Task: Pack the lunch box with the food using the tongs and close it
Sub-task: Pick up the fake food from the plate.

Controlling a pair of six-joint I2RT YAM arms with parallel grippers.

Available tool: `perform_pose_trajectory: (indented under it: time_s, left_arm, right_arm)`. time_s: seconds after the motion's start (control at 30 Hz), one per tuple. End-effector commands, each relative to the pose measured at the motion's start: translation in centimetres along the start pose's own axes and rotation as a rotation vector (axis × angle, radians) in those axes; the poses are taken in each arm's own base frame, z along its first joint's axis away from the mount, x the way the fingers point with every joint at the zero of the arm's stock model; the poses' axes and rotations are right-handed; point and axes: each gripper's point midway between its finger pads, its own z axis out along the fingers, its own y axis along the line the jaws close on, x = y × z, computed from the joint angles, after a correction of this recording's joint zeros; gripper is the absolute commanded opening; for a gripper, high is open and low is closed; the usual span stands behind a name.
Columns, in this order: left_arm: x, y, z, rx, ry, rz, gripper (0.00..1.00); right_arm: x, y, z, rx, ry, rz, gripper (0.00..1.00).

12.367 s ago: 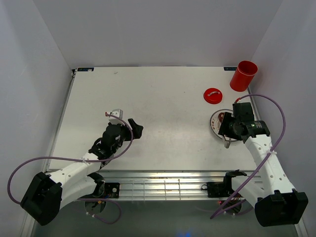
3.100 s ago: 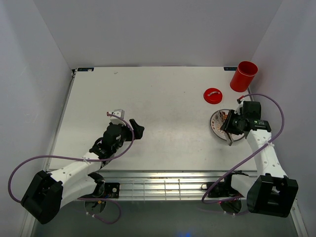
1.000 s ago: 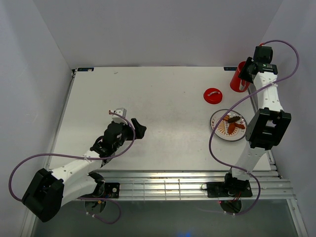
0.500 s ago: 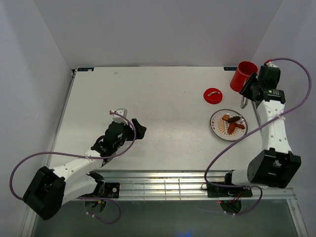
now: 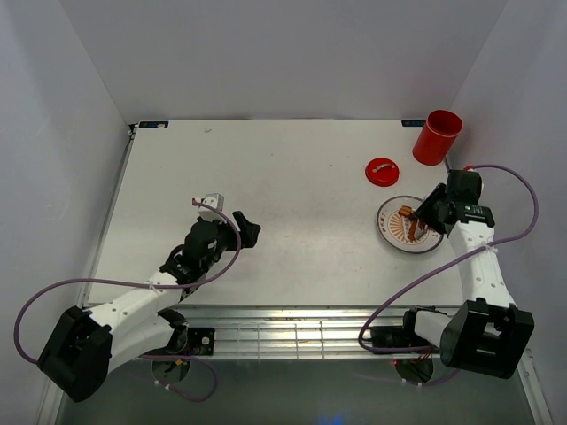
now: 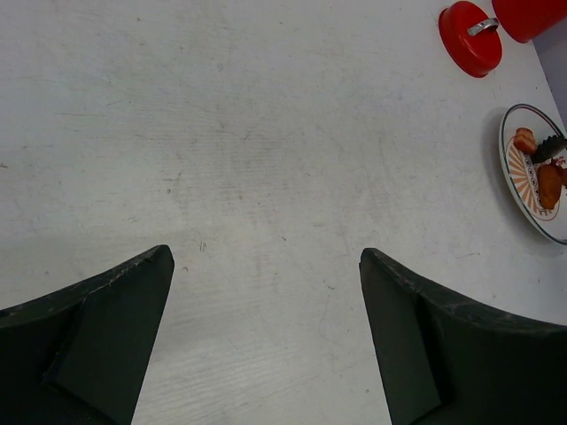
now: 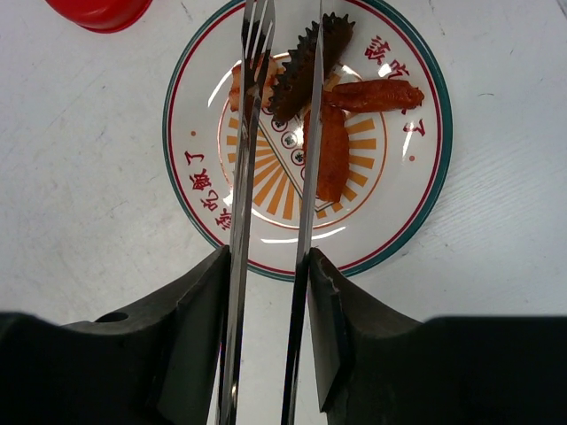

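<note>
The silver tongs point(image 7: 301, 177) sit between the fingers of my right gripper point(image 7: 270, 266), which is shut on both arms. Their toothed tips hang over the orange-patterned plate point(image 7: 416, 168), around a dark piece among the brown and reddish food point(image 7: 332, 150). From above, my right gripper point(image 5: 431, 211) is at the plate's right edge point(image 5: 387, 232). The red lunch box point(image 5: 437, 135) stands upright and uncovered at the far right corner, its lid point(image 5: 382, 170) flat on the table beside it. My left gripper point(image 5: 239, 232) is open over bare table, far to the left.
The left wrist view shows my open left gripper point(image 6: 266, 257), with the lid point(image 6: 469, 25), lunch box point(image 6: 532, 13) and plate point(image 6: 518, 190) off to its upper right. White walls enclose the table. The right wall runs close to the lunch box and plate.
My right arm has swung back from beside the lunch box to the plate, carrying the tongs with it. The left arm has barely moved.
</note>
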Motion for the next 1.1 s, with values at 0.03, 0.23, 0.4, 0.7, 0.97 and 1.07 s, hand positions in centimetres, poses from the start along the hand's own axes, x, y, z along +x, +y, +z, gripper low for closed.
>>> perform_pose_trajectory:
  time_s: [0.03,0.23,0.4,0.7,0.97,1.07]
  left_arm:
    - [-0.5,0.0,-0.2,-0.001,-0.023,0.005,0.97]
    - [-0.2,0.1,0.6,-0.019,-0.003,0.009,0.97]
    - [0.0,0.1,0.8,-0.022,0.009,0.013,0.97]
    - [-0.3,0.0,0.5,-0.012,-0.004,0.010,0.97]
    - [-0.3,-0.1,0.4,-0.011,-0.004,0.008,0.97]
    - [-0.2,-0.1,0.5,-0.012,-0.002,0.009,0.97]
  right_arm:
    - [-1.3,0.9,0.1,-0.052,-0.083,0.046,0.45]
    - [-1.4,0.4,0.4,-0.001,-0.057,0.066,0.46]
    - [-2.2,0.0,0.2,0.030,-0.086,0.068,0.50]
    - [-0.8,-0.1,1.2,0.012,-0.068,0.084,0.52]
    - [0.5,-0.4,2.5,0.010,-0.039,0.104,0.52]
    - [0.7,-0.5,2.7,0.013,-0.032,0.105,0.52]
